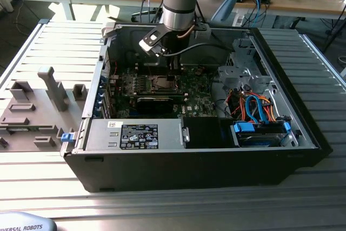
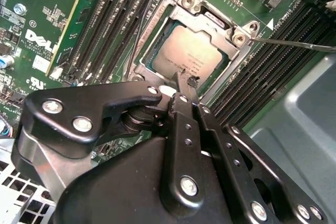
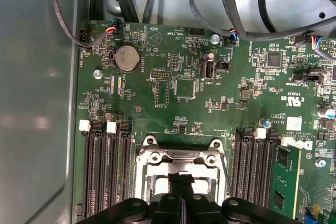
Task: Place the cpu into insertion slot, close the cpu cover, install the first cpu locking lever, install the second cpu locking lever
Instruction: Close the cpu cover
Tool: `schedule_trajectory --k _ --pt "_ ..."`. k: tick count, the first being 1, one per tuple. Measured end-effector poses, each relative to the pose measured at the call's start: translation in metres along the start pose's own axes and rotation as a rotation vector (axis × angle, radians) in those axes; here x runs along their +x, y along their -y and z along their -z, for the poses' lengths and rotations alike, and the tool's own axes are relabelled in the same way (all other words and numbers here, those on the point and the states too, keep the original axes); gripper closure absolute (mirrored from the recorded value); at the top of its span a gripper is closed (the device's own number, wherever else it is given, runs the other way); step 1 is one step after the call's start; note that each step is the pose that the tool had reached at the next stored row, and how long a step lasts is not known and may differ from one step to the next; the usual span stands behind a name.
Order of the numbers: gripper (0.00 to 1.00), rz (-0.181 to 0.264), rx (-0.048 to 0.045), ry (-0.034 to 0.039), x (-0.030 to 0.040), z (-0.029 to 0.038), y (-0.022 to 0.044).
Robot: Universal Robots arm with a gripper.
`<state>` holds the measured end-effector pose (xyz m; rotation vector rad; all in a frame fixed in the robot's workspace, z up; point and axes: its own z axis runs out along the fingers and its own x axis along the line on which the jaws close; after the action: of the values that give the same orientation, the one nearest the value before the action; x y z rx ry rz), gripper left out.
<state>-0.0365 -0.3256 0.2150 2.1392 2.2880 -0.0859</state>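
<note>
The cpu (image 2: 184, 51), a square chip with a silver-grey top, lies flat in the insertion slot (image 1: 162, 84) on the green board. The silvery cpu cover (image 2: 207, 11) lies down around it, its window framing the chip; the first wrist view shows the cover (image 3: 181, 157) too. A thin metal locking lever (image 2: 294, 44) sticks out free to one side of the socket. My gripper (image 2: 186, 78) is shut, its black tips together at the edge of the chip and cover, with nothing seen between them. It hangs inside the open case (image 1: 174, 74) and reaches the socket (image 3: 181, 178).
Rows of black memory slots (image 2: 121, 19) flank the socket on both sides (image 2: 278, 61). A long black card (image 1: 157, 101) lies just in front of the socket. Cables (image 3: 231, 3) cross the board's far edge. The grey case wall (image 2: 299, 119) stands close. A drive bay with coloured wires (image 1: 259, 112) fills the exterior view's right.
</note>
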Motion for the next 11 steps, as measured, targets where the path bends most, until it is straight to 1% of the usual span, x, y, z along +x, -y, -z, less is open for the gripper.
schedule_trajectory --k 11 --pt "0.89 0.0 -0.0001 -0.0001 0.0003 -0.004 0.0014"
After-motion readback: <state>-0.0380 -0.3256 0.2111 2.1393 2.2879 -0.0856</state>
